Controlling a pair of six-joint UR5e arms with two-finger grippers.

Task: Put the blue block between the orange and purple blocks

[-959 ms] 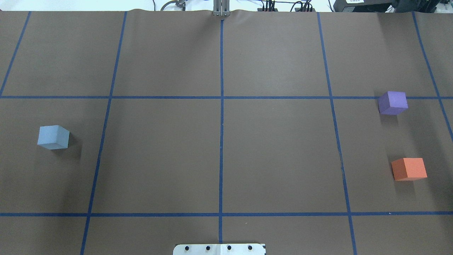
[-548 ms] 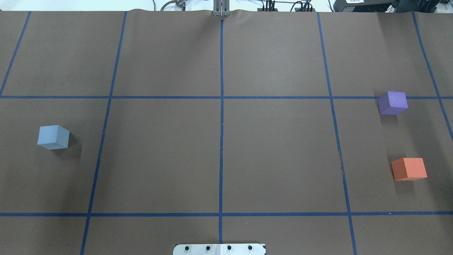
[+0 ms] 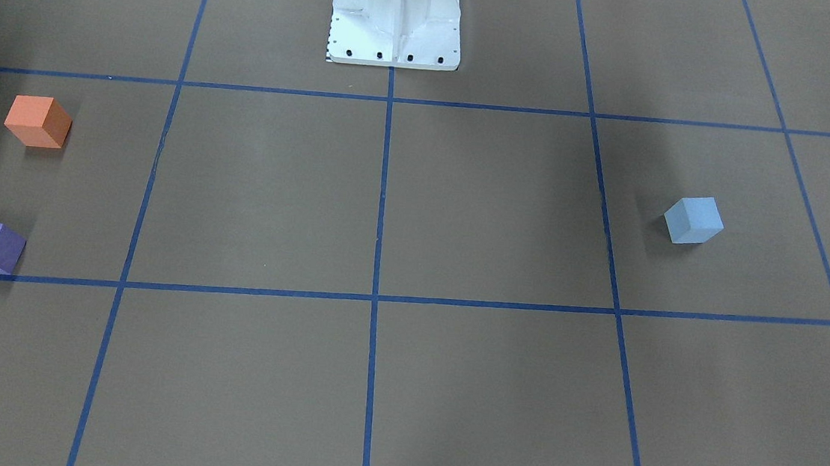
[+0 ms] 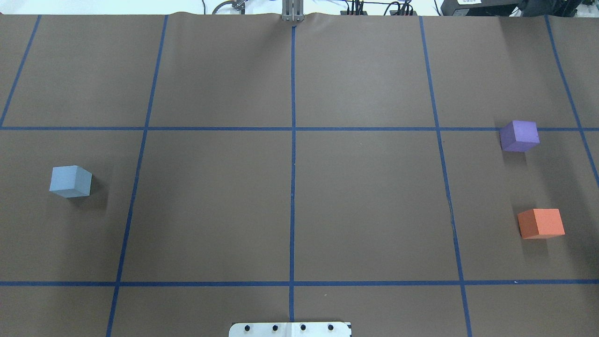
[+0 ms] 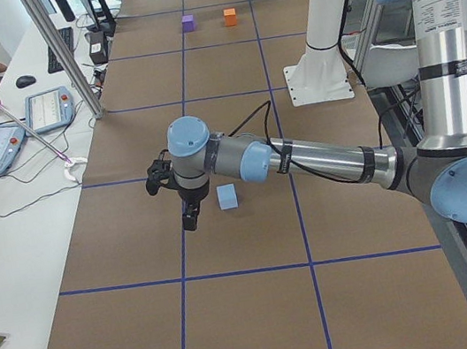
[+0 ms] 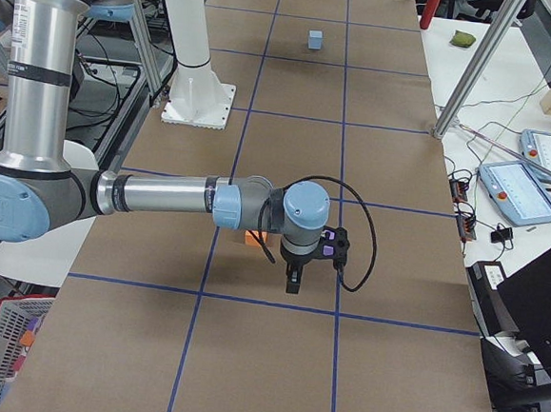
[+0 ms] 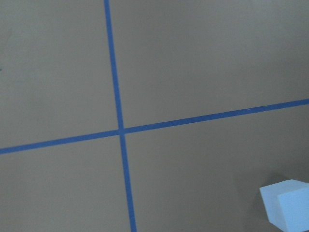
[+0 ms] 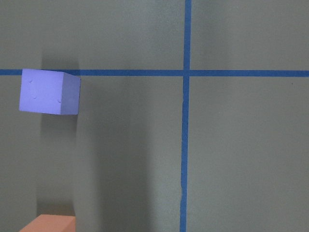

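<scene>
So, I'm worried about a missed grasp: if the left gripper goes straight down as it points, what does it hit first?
Probably the bare table, not the blue block. The left gripper hangs beside the block, near a tape line. Depth is uncertain.

Blue block [image 4: 70, 181] far from purple block [image 4: 519, 136], orange block [image 4: 541, 223]
</scene>
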